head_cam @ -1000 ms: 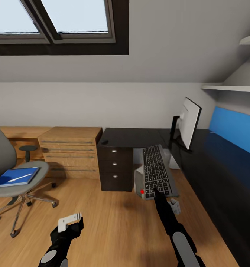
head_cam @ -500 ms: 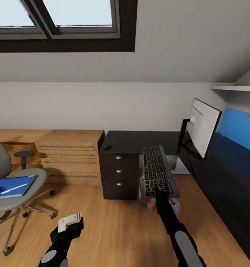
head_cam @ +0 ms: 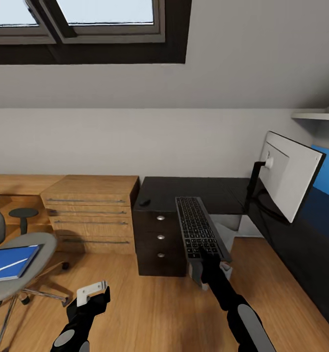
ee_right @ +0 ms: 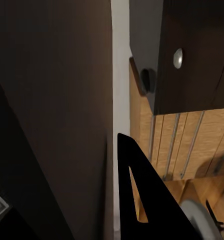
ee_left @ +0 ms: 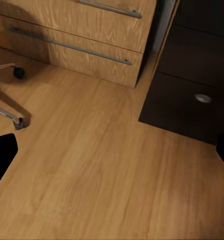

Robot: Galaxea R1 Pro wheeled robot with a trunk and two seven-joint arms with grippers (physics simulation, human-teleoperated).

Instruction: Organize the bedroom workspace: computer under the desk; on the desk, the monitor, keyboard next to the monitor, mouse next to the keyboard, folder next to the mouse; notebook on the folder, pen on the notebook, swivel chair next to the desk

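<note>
My right gripper point(head_cam: 204, 255) is shut on the near end of the dark keyboard point(head_cam: 197, 226), holding it out in the air in front of the black desk point(head_cam: 198, 188). The keyboard's dark face point(ee_right: 52, 100) is close in the right wrist view. On the desk's right part stands the white monitor point(head_cam: 291, 176). A small black mouse point(head_cam: 144, 201) lies on the desk's left corner. The grey computer point(head_cam: 195, 275) peeks out below the keyboard. At the left, a blue folder or notebook point(head_cam: 8, 261) with a white pen lies on the swivel chair point(head_cam: 34, 249). My left gripper point(head_cam: 93, 293) is open over the floor.
A black drawer unit point(head_cam: 159, 239) stands under the desk's left end, with a wooden chest of drawers point(head_cam: 91, 210) beside it. A wooden floor point(ee_left: 102, 165) lies between me and the furniture. A blue panel point(head_cam: 328, 171) and a shelf point(head_cam: 316, 116) are at the right wall.
The camera has moved toward the desk, so the monitor slid right and the chair slid left in the picture. The keyboard stays in my right gripper; the left arm is unchanged.
</note>
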